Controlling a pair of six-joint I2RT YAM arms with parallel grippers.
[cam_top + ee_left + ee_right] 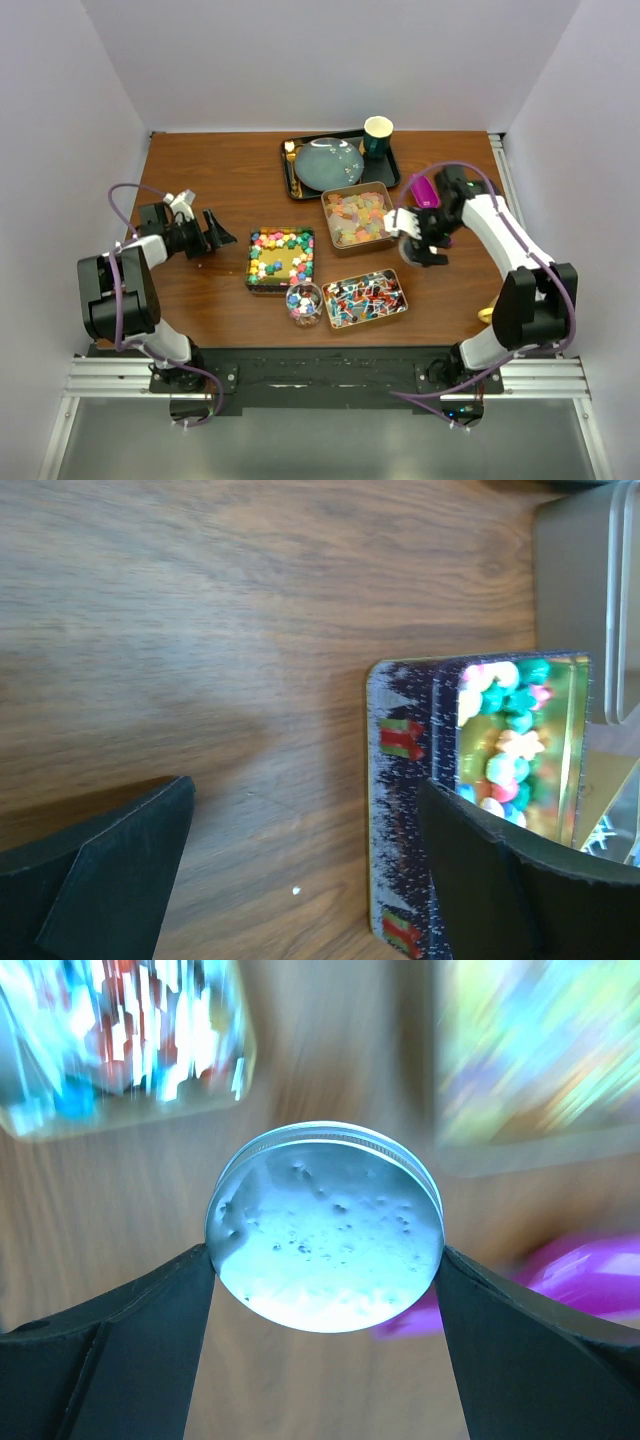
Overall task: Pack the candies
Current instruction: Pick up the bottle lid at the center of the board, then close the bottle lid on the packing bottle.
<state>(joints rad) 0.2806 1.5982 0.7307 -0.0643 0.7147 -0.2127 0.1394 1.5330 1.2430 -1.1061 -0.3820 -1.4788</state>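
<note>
The candies lie in three tins: multicoloured stars (pixel 280 257), pale gummies (pixel 357 216) and red-blue-white wrapped pieces (pixel 365 297). A small glass jar (pixel 304 303) in front of the tins holds mixed candies. My right gripper (pixel 325 1260) is shut on the rim of a round silver lid (pixel 325 1225), held above the table to the right of the gummies tin. My left gripper (pixel 305 800) is open and empty over bare wood. It sits just left of the star tin's patterned wall (pixel 400 810), where the stars (pixel 505 740) show inside.
A purple scoop (pixel 425 190) lies near the right arm's wrist. A black tray (pixel 297 188) at the back carries a grey plate (pixel 328 163) and a dark cup (pixel 378 135). A small yellow object (pixel 487 315) lies by the right arm's base.
</note>
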